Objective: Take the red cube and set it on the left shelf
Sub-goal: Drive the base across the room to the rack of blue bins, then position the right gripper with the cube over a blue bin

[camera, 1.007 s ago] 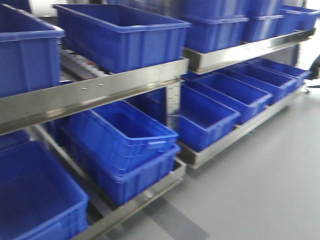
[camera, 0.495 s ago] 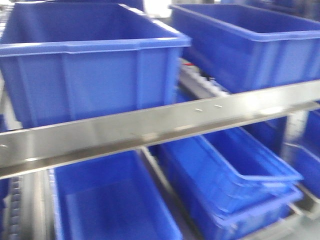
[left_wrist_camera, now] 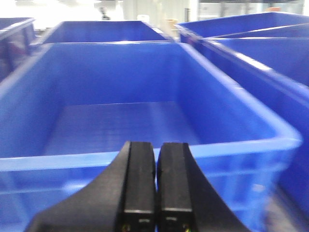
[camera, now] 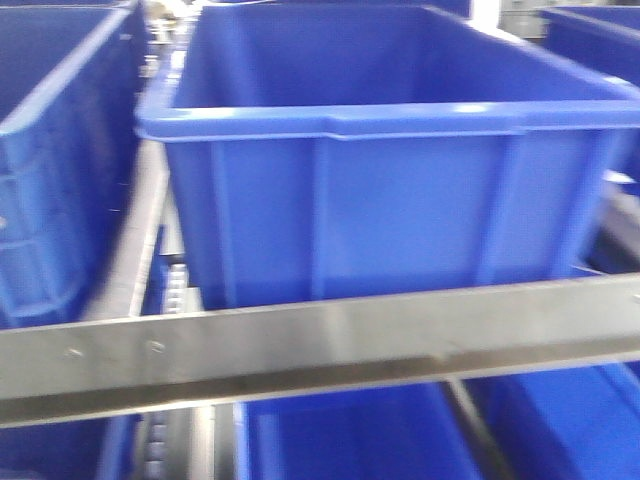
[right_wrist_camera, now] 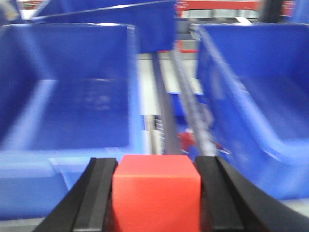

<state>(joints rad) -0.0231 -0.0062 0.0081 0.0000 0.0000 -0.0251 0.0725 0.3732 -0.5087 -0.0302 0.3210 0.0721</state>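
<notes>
- The left claw [left_wrist_camera: 155, 152] hangs pressed fully together with nothing between its black fingers. I'd guess it is parked out of the way, since the job needs only one arm.
- Straight ahead of it and a little below sits an open blue tub [left_wrist_camera: 116, 121], its floor bare as far as I can see.
- In the front view a front tub [camera: 400, 200] stands behind a steel rail [camera: 320, 345]. I take the rail for the lip that keeps tubs from sliding off the shelf.
- The right claw [right_wrist_camera: 157, 162] is parted just to the cube's width and clamps the red cube [right_wrist_camera: 157, 193] by two opposite faces, so it sits square for carrying.
- Ahead of this claw to the left is a left-hand tub [right_wrist_camera: 72, 96], dead ahead a roller track [right_wrist_camera: 166, 116], and to the right a right-hand tub [right_wrist_camera: 260, 101].
- The cube rides in the claw's grip and is not yet set on any shelf.
- No label or lettering is readable. A red strip far beyond the right claw is too blurred to make out.
</notes>
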